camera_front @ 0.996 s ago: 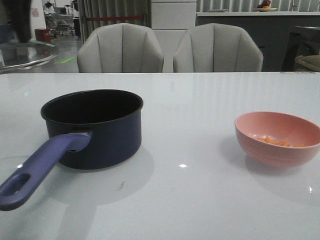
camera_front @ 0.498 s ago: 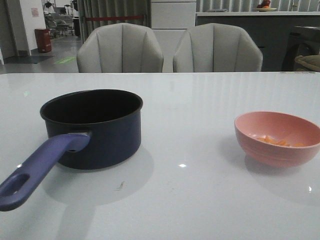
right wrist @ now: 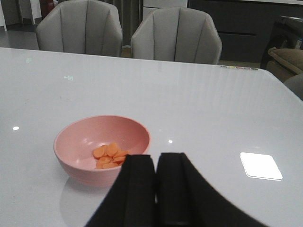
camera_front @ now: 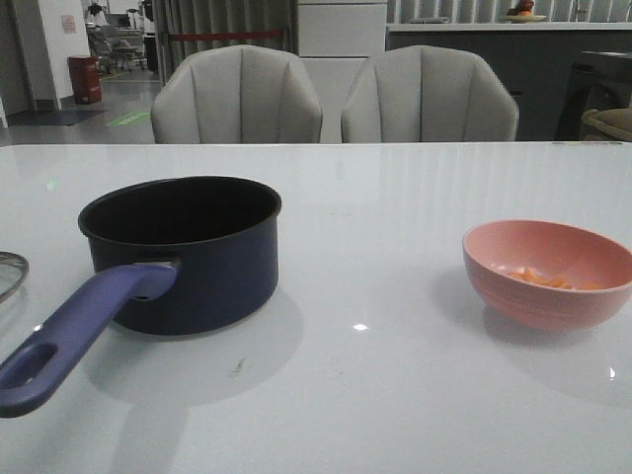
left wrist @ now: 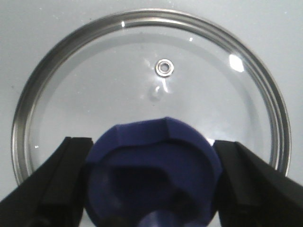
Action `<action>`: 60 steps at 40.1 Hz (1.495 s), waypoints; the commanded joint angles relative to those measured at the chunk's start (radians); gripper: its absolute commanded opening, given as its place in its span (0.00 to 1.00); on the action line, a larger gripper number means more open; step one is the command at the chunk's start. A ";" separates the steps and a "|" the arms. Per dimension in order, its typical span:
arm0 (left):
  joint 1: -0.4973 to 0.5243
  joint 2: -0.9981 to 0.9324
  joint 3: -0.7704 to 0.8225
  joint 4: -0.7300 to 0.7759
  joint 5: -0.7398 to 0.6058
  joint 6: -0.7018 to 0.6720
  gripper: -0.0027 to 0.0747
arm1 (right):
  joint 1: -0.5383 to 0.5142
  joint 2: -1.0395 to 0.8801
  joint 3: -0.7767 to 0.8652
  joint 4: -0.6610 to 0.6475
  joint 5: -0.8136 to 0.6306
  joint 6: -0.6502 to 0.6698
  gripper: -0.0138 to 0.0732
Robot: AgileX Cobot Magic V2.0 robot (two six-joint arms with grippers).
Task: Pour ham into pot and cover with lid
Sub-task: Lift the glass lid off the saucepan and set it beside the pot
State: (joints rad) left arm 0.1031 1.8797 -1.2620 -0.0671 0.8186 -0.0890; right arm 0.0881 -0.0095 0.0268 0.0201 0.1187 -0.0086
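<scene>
The dark navy pot (camera_front: 183,252) stands empty at the table's left, its purple-blue handle (camera_front: 69,341) pointing to the near left. Orange ham (right wrist: 110,156) slices lie in the pink bowl (camera_front: 548,276) at the right. The glass lid (left wrist: 118,85) with its steel rim hangs under my left gripper (left wrist: 152,144), whose two fingers press either side of the blue knob (left wrist: 156,175). In the front view only a sliver of the lid (camera_front: 8,272) shows at the left edge. My right gripper (right wrist: 155,158) is shut and empty, near the bowl (right wrist: 102,146) and clear of it.
Two grey chairs (camera_front: 237,94) (camera_front: 430,94) stand behind the far edge of the white table (camera_front: 395,197). A bright light reflection (right wrist: 260,165) lies on the tabletop beside the right gripper.
One second ago the lid showed high at the front view's upper left; it left that view, and now its rim shows low at the left edge. Pot and bowl have not moved.
</scene>
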 commanded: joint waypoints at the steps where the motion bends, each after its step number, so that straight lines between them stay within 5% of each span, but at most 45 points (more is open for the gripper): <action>1: -0.012 -0.032 -0.028 -0.015 -0.038 0.002 0.44 | -0.005 -0.021 -0.005 -0.012 -0.084 -0.003 0.33; 5: -0.023 -0.013 -0.030 -0.011 -0.038 0.002 0.51 | -0.005 -0.021 -0.005 -0.012 -0.084 -0.003 0.33; 15: -0.046 0.008 -0.032 0.004 -0.022 0.002 0.90 | -0.005 -0.021 -0.005 -0.012 -0.084 -0.003 0.33; 31: -0.089 -0.084 -0.132 0.112 0.157 0.044 0.82 | -0.005 -0.021 -0.005 -0.012 -0.084 -0.003 0.33; 43: -0.089 -0.395 -0.018 0.067 0.035 0.044 0.72 | -0.005 -0.021 -0.005 -0.012 -0.084 -0.003 0.33; 60: -0.183 -0.967 0.369 0.059 -0.226 0.044 0.62 | 0.000 -0.021 -0.005 -0.012 -0.085 -0.003 0.33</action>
State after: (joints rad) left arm -0.0533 1.0263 -0.9165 0.0000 0.6905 -0.0437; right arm 0.0881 -0.0095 0.0268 0.0201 0.1187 -0.0086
